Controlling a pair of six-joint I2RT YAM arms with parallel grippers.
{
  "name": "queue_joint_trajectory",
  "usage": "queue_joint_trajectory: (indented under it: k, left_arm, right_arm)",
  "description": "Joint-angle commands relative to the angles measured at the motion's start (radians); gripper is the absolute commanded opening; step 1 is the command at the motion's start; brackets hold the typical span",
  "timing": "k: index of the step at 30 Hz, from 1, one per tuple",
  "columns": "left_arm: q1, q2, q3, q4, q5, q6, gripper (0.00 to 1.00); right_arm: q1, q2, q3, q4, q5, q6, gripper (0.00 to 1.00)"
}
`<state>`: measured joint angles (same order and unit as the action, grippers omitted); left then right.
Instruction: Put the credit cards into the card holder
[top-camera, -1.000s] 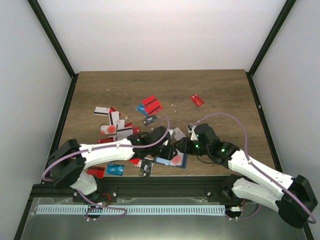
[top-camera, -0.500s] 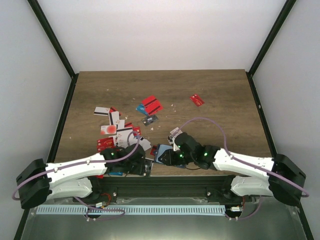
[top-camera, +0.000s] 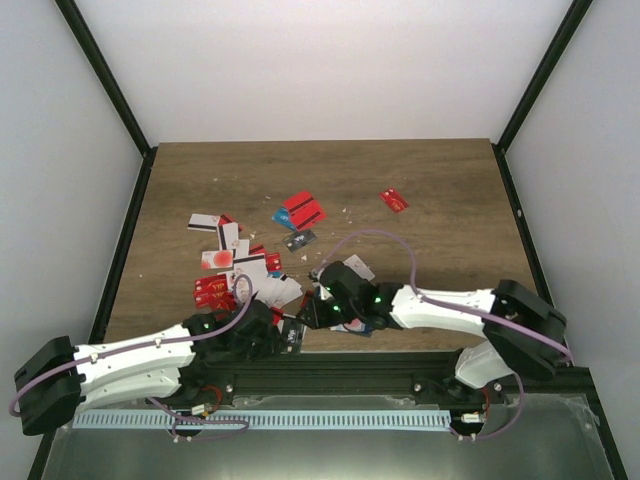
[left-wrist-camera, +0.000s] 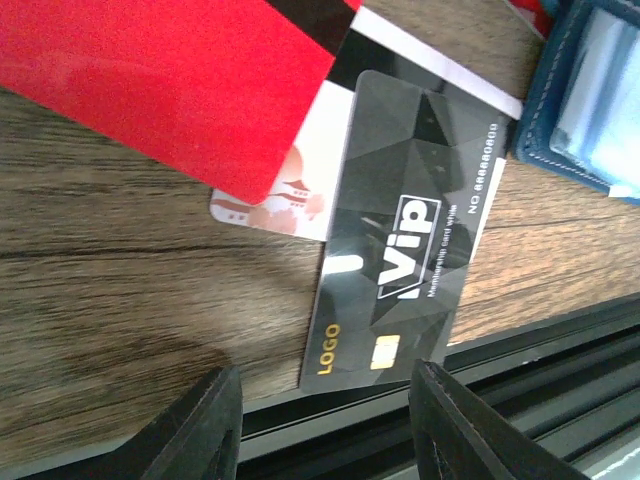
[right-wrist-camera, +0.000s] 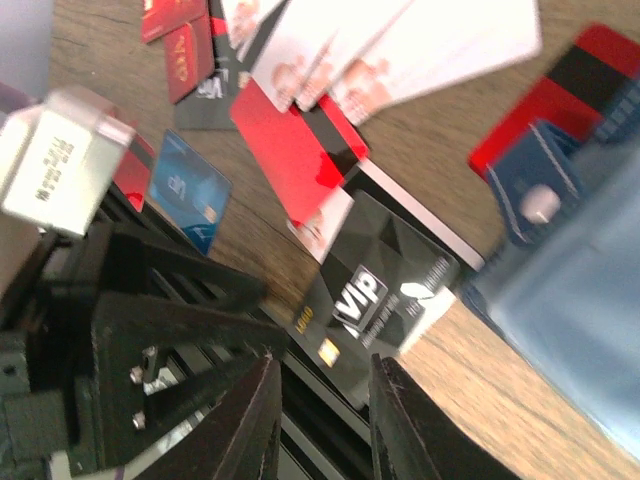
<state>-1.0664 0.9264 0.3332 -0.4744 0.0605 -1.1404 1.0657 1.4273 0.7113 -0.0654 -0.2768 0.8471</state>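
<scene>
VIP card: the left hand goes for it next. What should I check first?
1. Left hand open and empty: ok.
2. VIP card on top, nothing covering it: ok; it lies over a white card.
3. Its end at the table edge, in front of the left hand: ok.
4. Holder open, light inside showing: ok.
5. Right hand clear of the card: cannot tell; it hovers close by.
</scene>
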Motion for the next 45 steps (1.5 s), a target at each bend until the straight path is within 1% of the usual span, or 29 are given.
queue_joint_trajectory:
  k: [1,8,14,18,24,32,41,45]
  left_arm:
    - [0.002,-0.01,-0.052,0.072,0.035,-0.063,0.48]
    - [0.0,-0.021,-0.061,0.064,0.059,-0.079,0.48]
    - [-0.001,-0.031,-0.073,0.04,0.073,-0.102,0.48]
    - [-0.003,-0.062,-0.087,0.036,0.076,-0.119,0.49]
    - [-0.005,-0.07,-0.086,0.036,0.098,-0.128,0.49]
    - [-0.013,-0.077,-0.106,0.033,0.112,-0.15,0.49]
    - [-0.014,-0.031,-0.149,0.202,0.113,-0.151,0.51]
    - [-0.015,0.018,-0.153,0.275,0.118,-0.134,0.52]
  right_arm:
    - [0.016,0.106,0.107,0.024,-0.01,-0.079,0.26]
    - [0.015,0.273,0.238,-0.062,0.074,-0.123,0.23]
    - [0.019,0.361,0.269,-0.089,0.087,-0.135,0.2]
    - [0.027,0.39,0.266,-0.115,0.107,-0.138,0.2]
    - [0.049,0.39,0.24,-0.103,0.078,-0.133,0.2]
    - [0.064,0.381,0.22,-0.102,0.078,-0.113,0.2]
    - [0.065,0.379,0.205,-0.103,0.076,-0.105,0.2]
    - [0.066,0.384,0.205,-0.102,0.077,-0.106,0.2]
